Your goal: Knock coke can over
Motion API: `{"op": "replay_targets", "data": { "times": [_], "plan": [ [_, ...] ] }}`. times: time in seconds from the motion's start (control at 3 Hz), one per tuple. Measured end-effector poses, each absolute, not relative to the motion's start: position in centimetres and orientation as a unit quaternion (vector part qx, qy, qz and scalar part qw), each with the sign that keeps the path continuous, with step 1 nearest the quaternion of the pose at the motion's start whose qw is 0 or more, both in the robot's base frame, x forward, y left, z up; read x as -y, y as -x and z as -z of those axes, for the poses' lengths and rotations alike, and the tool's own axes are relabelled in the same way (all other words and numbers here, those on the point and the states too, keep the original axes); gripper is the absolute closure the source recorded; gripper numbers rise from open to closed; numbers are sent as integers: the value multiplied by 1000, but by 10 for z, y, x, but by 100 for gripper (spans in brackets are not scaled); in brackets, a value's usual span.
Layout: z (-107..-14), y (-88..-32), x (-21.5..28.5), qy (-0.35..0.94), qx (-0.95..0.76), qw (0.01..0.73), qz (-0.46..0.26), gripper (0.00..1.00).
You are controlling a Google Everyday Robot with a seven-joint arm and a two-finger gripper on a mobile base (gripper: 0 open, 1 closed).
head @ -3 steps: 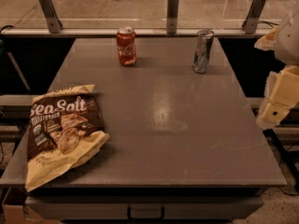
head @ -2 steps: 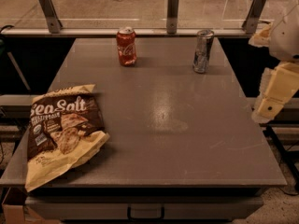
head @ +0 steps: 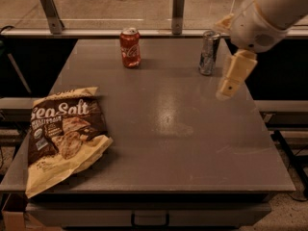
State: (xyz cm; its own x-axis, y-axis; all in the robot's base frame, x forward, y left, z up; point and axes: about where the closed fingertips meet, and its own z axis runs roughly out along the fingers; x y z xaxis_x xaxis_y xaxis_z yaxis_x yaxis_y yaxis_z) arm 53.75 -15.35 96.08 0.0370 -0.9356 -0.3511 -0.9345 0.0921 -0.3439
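Note:
The coke can, red with white script and a silver top, stands upright near the far edge of the grey table, left of centre. My gripper hangs over the table's right side, pointing down, just right of a silver-grey can. It is well to the right of the coke can and touches nothing.
The silver-grey can with dark markings stands upright at the far right of the table. A brown and cream Sea Salt chip bag lies at the near left. A rail with metal posts runs behind the table.
My arm has swung in from the right edge, leftward over the table, and now hangs close to the silver-grey can. Both cans and the bag have not moved.

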Motion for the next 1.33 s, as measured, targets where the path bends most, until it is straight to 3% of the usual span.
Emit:
{"op": "replay_targets", "data": {
  "times": [0.33,1.0,1.33],
  "plan": [
    [-965,-594,107,677,-666,311,-28,0],
    [-963,-608,99,652,-683,329,-24,0],
    [-959,-650,65,622,-688,371,-35,0]
  ]
}}
